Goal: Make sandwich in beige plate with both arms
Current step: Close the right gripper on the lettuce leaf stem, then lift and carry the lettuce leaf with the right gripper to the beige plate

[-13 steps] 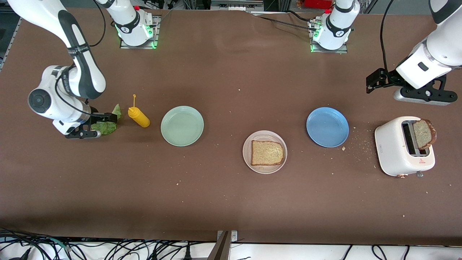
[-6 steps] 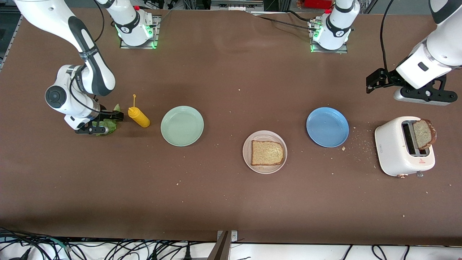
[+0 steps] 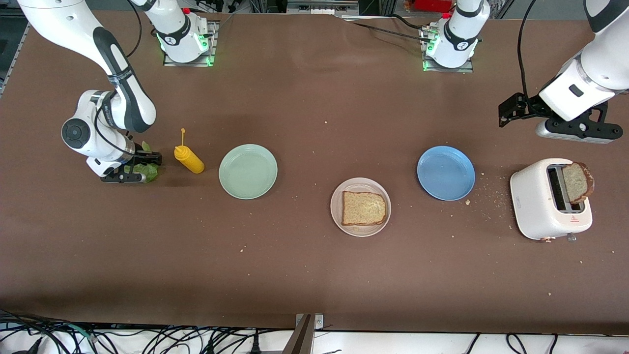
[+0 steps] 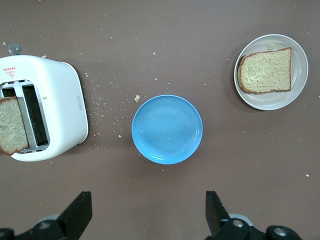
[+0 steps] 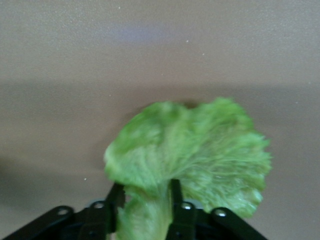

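Observation:
One brown bread slice lies flat on the beige plate mid-table. A second slice stands in the white toaster at the left arm's end. At the right arm's end, the green lettuce leaf lies on the table, and my right gripper is down on it, its fingers pinching the pale stem. My left gripper waits open and empty, up over bare table by the toaster.
A yellow squeeze bottle lies beside the lettuce. A pale green plate sits between that bottle and the beige plate. The blue plate sits between the beige plate and the toaster, with crumbs around it.
My right arm shifted toward the squeeze bottle over the lettuce, and its fingers closed on the leaf, which has bunched up. The left arm has not moved.

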Controlling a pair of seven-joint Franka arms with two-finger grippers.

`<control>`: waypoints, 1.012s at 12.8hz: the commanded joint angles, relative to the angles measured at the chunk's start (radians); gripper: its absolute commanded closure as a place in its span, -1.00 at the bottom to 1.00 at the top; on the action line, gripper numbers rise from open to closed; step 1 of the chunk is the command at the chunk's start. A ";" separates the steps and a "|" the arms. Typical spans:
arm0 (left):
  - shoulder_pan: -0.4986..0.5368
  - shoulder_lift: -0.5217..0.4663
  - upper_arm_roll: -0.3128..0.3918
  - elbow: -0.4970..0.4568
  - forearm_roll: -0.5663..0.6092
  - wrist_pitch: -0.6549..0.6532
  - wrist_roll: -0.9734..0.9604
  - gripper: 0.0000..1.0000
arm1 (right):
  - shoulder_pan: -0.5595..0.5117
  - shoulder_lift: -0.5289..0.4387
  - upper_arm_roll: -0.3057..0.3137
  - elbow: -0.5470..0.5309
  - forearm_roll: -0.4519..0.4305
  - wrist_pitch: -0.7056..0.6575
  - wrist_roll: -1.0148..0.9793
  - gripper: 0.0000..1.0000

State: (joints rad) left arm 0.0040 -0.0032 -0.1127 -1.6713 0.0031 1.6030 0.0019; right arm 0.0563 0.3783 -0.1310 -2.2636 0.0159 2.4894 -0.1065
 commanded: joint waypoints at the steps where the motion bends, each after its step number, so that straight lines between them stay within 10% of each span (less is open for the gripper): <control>1: 0.002 0.006 -0.004 0.025 0.020 -0.023 0.001 -1.00 | 0.004 -0.010 -0.007 -0.005 -0.020 0.005 -0.007 1.00; 5: 0.004 0.006 -0.004 0.025 0.020 -0.023 0.001 -1.00 | 0.004 -0.032 -0.010 0.051 -0.022 -0.091 -0.016 1.00; 13: 0.002 0.006 -0.004 0.025 0.020 -0.023 0.001 -1.00 | 0.052 -0.044 0.068 0.657 -0.106 -0.768 -0.003 1.00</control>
State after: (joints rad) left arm 0.0040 -0.0032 -0.1127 -1.6713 0.0031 1.6030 0.0019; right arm 0.0759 0.3146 -0.0927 -1.7153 -0.0751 1.7994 -0.1212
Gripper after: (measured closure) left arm 0.000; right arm 0.930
